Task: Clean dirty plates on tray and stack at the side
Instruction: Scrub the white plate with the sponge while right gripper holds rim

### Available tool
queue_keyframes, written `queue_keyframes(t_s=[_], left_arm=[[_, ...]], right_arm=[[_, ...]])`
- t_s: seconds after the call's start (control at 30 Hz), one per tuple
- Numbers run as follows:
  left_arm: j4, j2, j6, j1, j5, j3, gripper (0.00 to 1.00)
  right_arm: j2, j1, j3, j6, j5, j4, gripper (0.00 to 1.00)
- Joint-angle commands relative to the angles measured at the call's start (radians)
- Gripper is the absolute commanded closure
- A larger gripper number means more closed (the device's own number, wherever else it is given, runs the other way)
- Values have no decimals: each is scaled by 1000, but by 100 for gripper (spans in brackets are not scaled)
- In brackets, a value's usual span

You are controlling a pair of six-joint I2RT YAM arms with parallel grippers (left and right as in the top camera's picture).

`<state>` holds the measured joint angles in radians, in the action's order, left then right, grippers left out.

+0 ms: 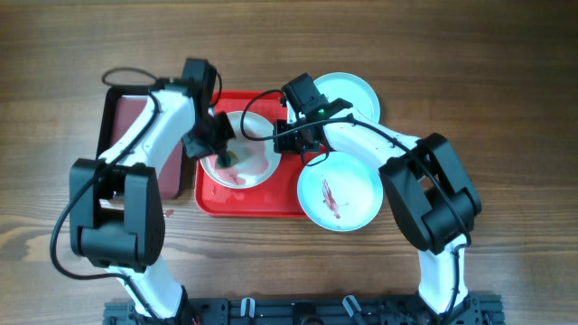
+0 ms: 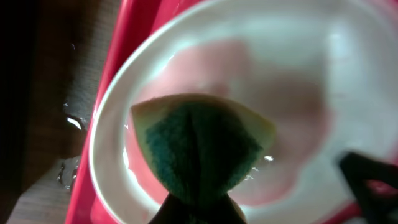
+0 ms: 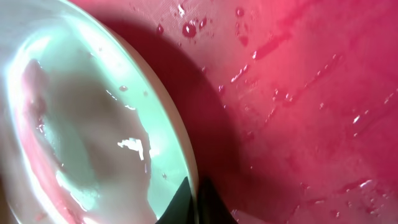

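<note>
A white plate (image 1: 256,168) with red smears lies on the left part of the red tray (image 1: 262,204). My left gripper (image 1: 219,143) is shut on a yellow-and-green sponge (image 1: 234,156) and presses it onto this plate. In the left wrist view the sponge (image 2: 199,146) sits in my left gripper (image 2: 200,213) over the pink-smeared plate (image 2: 298,93). My right gripper (image 1: 283,140) is shut on the plate's right rim. The right wrist view shows its fingers (image 3: 194,200) pinching the rim (image 3: 180,149) above the wet tray (image 3: 298,112). A smeared turquoise plate (image 1: 340,191) overlaps the tray's right edge. A second turquoise plate (image 1: 354,93) lies behind it.
A dark maroon tray (image 1: 129,122) with a black rim lies left of the red tray, under my left arm. Water drops lie on the wood (image 2: 71,118) beside the red tray. My right gripper's finger (image 2: 367,180) shows at the plate's rim in the left wrist view.
</note>
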<state>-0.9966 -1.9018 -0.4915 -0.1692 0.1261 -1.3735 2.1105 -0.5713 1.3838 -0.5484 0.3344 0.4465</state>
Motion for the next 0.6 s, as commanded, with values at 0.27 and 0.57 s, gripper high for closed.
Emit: queue_keyframes(t_s=[0.27,0.57], left_arm=[[-59,-2,-11,-1,0,-123,96],[-59,-2,-11,-1,0,-123,96]], right_arm=[[26,6,12,180,-66,-157,61],[48,6,12,68,-72,-137,96]])
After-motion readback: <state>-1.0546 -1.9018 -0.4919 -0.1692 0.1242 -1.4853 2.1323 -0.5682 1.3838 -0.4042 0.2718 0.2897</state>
